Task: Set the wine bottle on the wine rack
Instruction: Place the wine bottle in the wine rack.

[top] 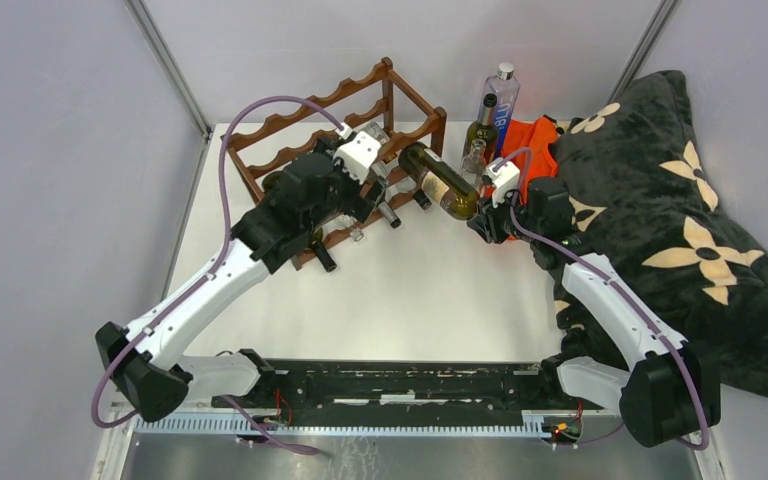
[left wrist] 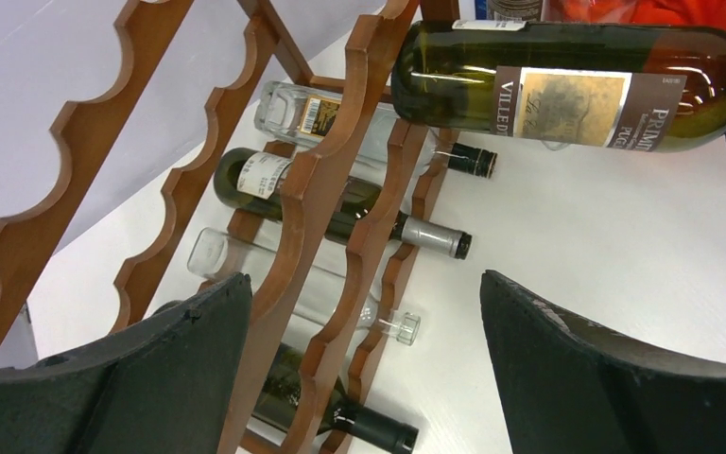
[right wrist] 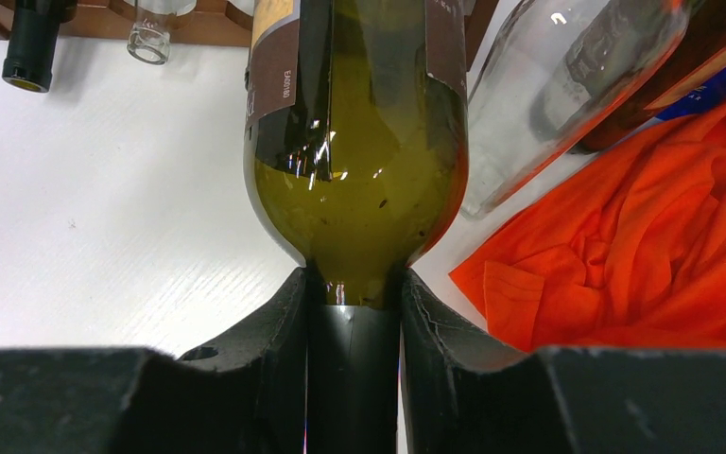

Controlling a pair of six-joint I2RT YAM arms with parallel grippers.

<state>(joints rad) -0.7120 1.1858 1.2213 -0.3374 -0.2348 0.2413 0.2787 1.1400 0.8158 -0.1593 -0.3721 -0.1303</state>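
Note:
The wine rack is a reddish-brown wooden frame with wavy rails at the back left of the table. My right gripper is shut on the neck of a dark green wine bottle with a brown label. The bottle lies nearly level above the table, its base at the rack's right end. In the right wrist view the fingers clamp the neck just below the bottle's shoulder. My left gripper hovers open over the rack's front rails, holding nothing, with the held bottle to its upper right.
Several bottles lie in the rack's lower tier, among them a clear one and a dark green one, necks pointing forward. Behind the right gripper stand a dark bottle and a clear bottle. An orange cloth and a black flowered blanket fill the right side.

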